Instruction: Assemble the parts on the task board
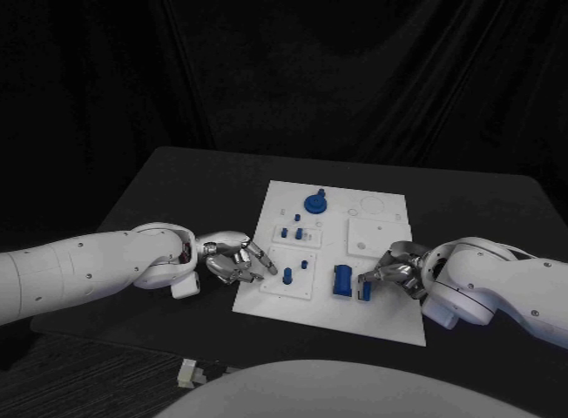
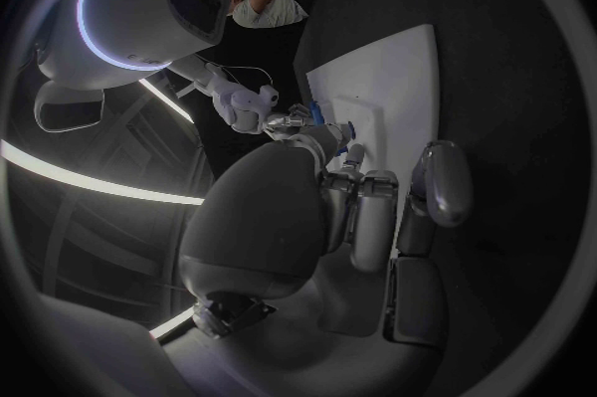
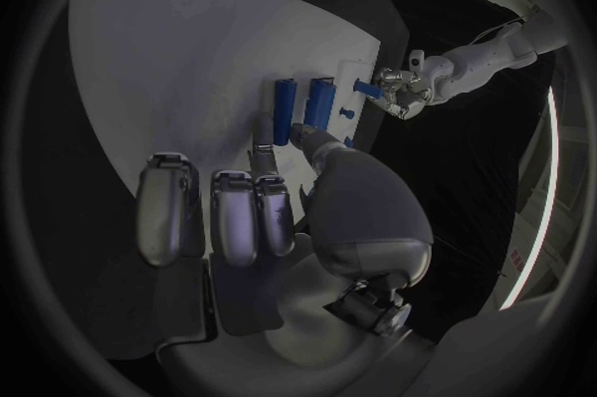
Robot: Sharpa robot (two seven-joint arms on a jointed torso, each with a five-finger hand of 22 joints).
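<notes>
Task looks partway done, judging by the white board [image 1: 347,261] in the middle of the black table [image 1: 171,187]. A blue knob [image 1: 315,202] already stands upright near the board's far edge, and small blue pegs [image 1: 297,232] sit in a raised block w/ more below it. Two long blue bars [image 1: 344,281] lie side by side near the front edge, just by the right hand [image 1: 391,272]; whether they're seated or loose, can't tell.

Right hand rests at the board's right edge, fingertips at the bars [image 3: 304,108]. Looks like it's touching one, but a real grip isn't clear, so can't tell.

Left hand [image 1: 238,259] is at the board's left edge, fingers curled, a small blue piece [image 1: 289,276] right at its fingertips. Holding or only touching? Can't tell.

Left to do, I'd guess: seating the bars and that piece. The hands are at opposite sides of the board, with a wide gap between them.
</notes>
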